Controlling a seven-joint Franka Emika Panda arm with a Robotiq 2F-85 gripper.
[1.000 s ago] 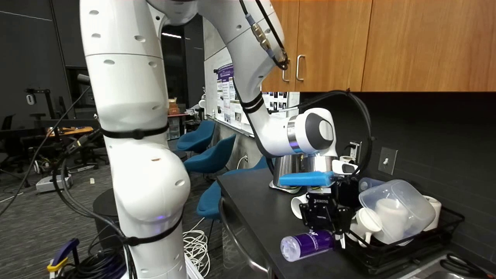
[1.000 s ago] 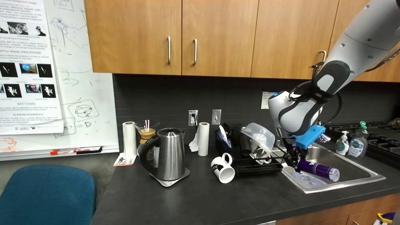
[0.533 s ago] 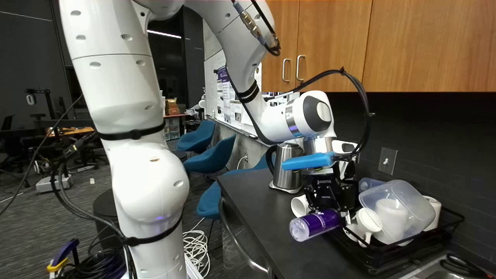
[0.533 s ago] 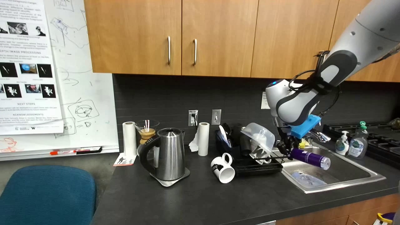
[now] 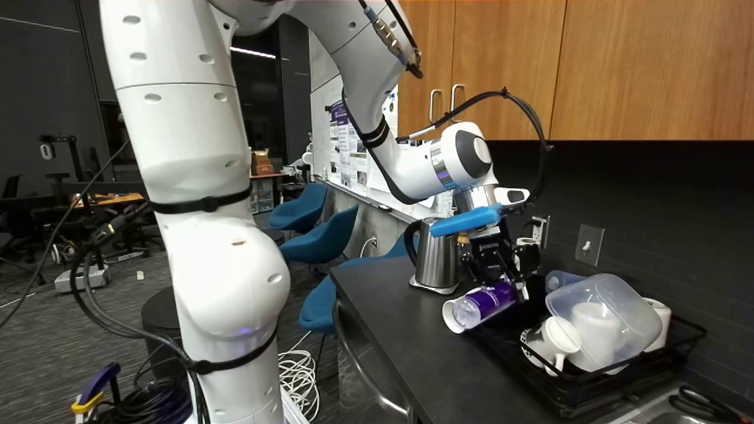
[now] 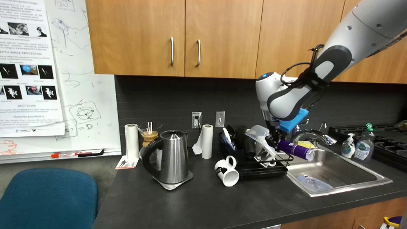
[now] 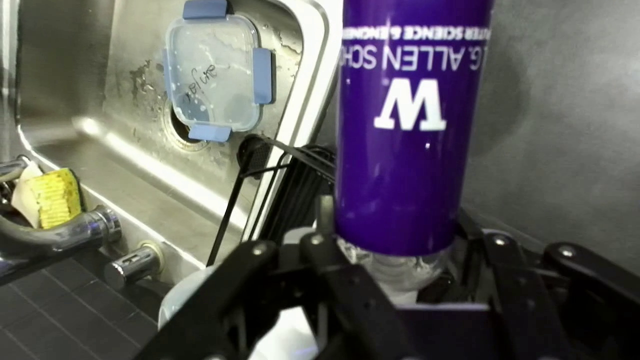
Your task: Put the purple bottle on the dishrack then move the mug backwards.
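Note:
The purple bottle [image 7: 410, 150] is gripped near one end by my gripper [image 7: 395, 220], a finger on each side of it. It is tilted in the air, its clear end lower and pointing away from the gripper [image 6: 272, 140]. In an exterior view the bottle [image 6: 292, 149] hangs by the right side of the black dishrack [image 6: 262, 174], above the rack and sink edge. The white mug [image 6: 226, 172] lies on its side on the counter, left of the dishrack. In an exterior view the bottle [image 5: 493, 299] covers most of the mug [image 5: 450, 317].
A clear plastic bowl [image 5: 607, 318] and white cups stand in the dishrack. The steel sink [image 6: 349, 170] with its faucet [image 6: 313, 133] lies beside it, a lidded container [image 7: 212, 75] inside. A metal kettle [image 6: 174, 159] stands farther left. Wooden cabinets [image 6: 219, 38] hang above.
My gripper has risen with the purple bottle and moved from over the sink to beside the dishrack. The bottle has stayed in its grip; the mug and dishrack have not moved.

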